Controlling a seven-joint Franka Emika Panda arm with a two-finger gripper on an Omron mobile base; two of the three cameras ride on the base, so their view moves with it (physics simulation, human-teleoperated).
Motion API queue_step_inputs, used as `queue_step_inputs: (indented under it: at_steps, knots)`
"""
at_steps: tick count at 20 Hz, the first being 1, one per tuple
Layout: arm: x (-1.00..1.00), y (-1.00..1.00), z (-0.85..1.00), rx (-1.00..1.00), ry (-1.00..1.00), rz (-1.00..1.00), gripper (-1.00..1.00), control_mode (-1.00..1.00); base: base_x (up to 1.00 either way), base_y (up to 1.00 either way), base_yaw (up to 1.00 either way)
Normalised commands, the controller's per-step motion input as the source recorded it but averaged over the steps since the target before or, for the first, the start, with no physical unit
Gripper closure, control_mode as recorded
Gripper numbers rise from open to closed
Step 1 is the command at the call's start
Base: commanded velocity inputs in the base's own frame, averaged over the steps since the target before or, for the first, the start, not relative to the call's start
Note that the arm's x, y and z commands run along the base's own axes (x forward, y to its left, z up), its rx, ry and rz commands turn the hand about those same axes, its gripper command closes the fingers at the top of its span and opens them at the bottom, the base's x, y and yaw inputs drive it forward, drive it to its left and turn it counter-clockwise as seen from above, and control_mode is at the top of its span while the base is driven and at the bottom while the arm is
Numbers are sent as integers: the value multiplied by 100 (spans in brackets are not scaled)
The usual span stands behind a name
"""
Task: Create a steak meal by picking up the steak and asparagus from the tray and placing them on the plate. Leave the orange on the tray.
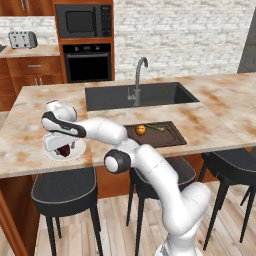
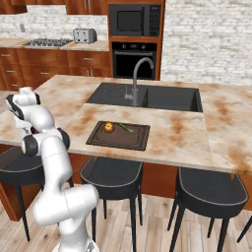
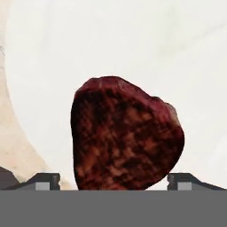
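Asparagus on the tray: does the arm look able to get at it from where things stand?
Probably yes. The thin green asparagus stalk lies uncovered on the dark brown rectangular tray, apart from the round orange fruit, nothing over it. The end effector stands open above the white plate.

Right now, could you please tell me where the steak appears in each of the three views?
Left base view: the steak lies at left centre, under the hand.
Right base view: a dark sliver at the far left edge, mostly hidden behind the arm.
Hand view: the steak sits at centre.
Shared landmark: the white plate beneath it.
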Motion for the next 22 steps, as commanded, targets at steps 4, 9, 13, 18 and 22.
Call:
queue_step_inputs:
  at_steps: [4, 9, 13, 18, 22]
  knots:
    - [-87, -60, -16, 1, -24, 0, -100, -100, 0, 0, 0]
    - [-100, -100, -76, 21, -50, 0, -100, -100, 0, 0, 0]
    - [-100, -100, -62, 33, -56, 0, -100, -100, 0, 0, 0]
    - [-100, -100, 23, 46, -47, 0, -100, -100, 0, 0, 0]
    - [-99, -100, 19, 53, -46, 0, -100, -100, 0, 0, 0]
